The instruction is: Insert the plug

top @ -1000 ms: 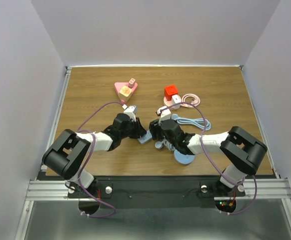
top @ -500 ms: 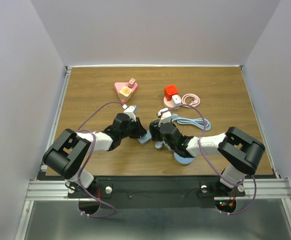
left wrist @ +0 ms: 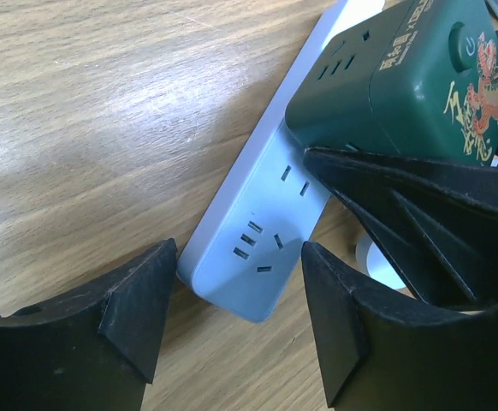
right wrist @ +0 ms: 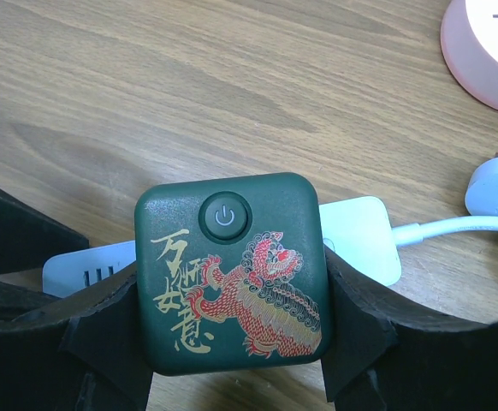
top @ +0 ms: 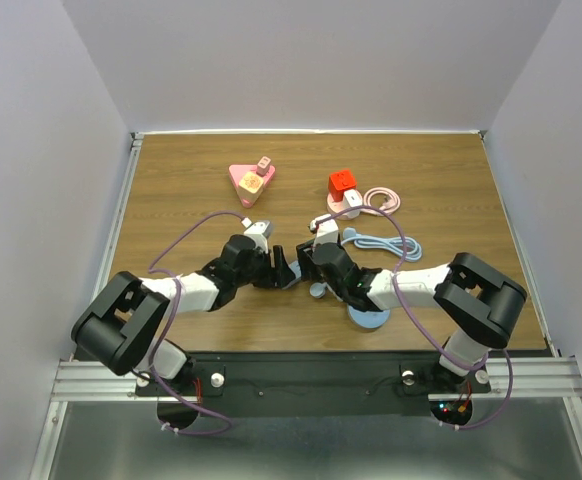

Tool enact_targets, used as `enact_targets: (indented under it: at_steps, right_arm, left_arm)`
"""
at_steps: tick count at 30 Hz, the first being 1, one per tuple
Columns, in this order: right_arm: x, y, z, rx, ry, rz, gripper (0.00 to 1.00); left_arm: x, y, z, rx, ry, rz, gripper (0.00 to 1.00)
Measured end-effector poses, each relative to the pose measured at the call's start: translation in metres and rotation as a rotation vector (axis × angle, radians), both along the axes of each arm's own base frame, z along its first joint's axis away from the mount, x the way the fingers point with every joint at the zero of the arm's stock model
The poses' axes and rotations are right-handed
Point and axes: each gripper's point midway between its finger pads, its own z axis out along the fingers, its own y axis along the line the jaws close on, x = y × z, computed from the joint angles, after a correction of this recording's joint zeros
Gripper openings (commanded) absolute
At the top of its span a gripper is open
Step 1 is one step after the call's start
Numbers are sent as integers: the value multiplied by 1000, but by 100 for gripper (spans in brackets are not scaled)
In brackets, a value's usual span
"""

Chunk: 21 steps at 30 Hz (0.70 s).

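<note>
Your left pincer [left wrist: 236, 291] is open now, no longer pinching the power strip [left wrist: 266, 214]; its fingers stand either side of the strip's end. Your right pincer [right wrist: 232, 321] is clamped on the green plug cube [right wrist: 232, 274], which sits on top of the strip, at its cable end. That release suggests the plug is seated — confirm before you let go.

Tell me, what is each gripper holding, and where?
The right gripper holds the green cube plug by its two opposite sides. The left gripper is open around the end of the pale blue power strip, seemingly holding nothing.
</note>
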Motion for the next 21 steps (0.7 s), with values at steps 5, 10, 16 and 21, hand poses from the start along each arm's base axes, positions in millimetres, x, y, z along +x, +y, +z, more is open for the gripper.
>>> enact_targets:
  at_steps: [5, 10, 16, 21]
  right_arm:
    - [0, 0, 0, 0, 1, 0, 0]
    - [1, 1, -1, -4, 1, 0, 0]
    - [0, 1, -3, -18, 13, 2, 0]
    - [1, 2, -6, -47, 39, 5, 0]
  left_arm:
    - [-1, 0, -1, 4, -4, -7, 70]
    - [1, 0, -3, 10, -6, -5, 53]
    - [6, 1, -1, -2, -15, 9, 38]
    - [6, 0, -1, -5, -17, 9, 30]
